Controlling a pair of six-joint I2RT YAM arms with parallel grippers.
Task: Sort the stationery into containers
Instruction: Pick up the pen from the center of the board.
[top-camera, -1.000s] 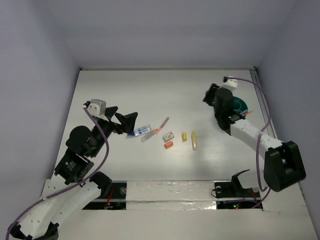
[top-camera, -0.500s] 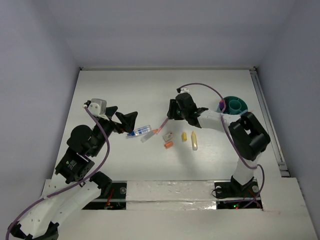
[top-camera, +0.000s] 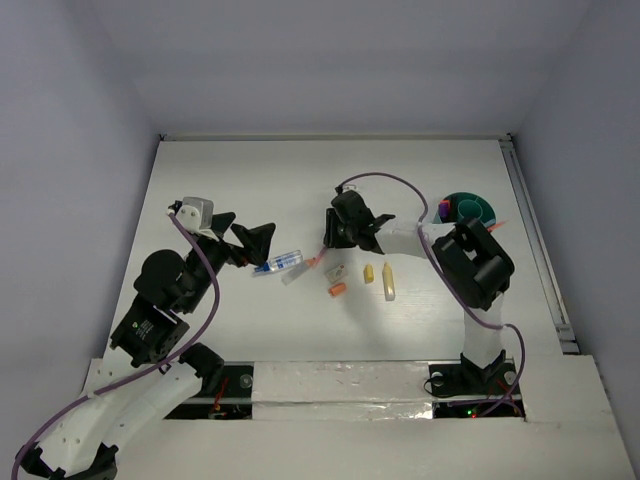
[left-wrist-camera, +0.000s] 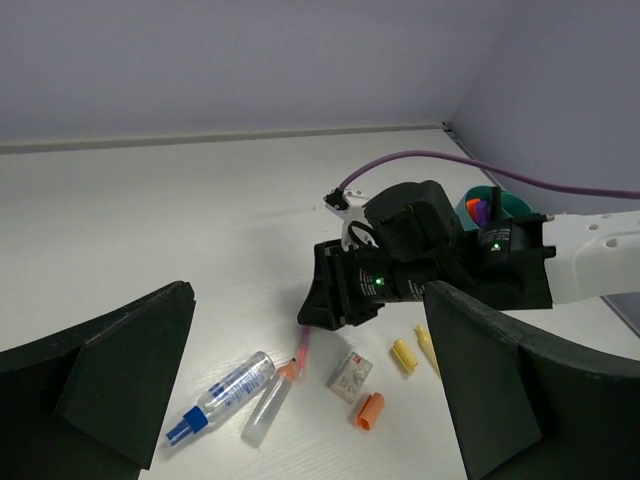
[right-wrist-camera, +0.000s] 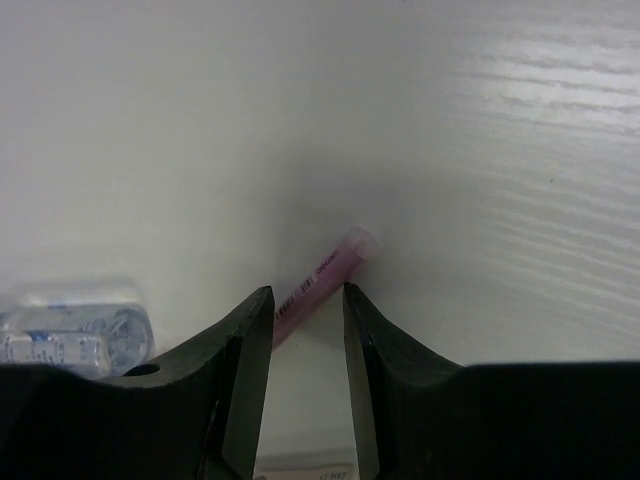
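1. The right gripper (right-wrist-camera: 305, 293) is straddling the thin pink pen (right-wrist-camera: 325, 270), jaws narrowly spread; the pen is lying mid-table (right-wrist-camera: 470, 120).
2. The left gripper (top-camera: 247, 240) is hovering at left, jaws spread wide, gripping nothing.

A white table (top-camera: 250, 180) is filling most of the overhead view, and up close its surface is showing a faint, streaky grain. Pale lavender walls (top-camera: 330, 70) are enclosing it on the left, far and right sides. A thin rail (top-camera: 540, 250) is running along the table's right edge. A shiny whitish strip (top-camera: 340, 390) is lying across the near edge, wrinkling in places.
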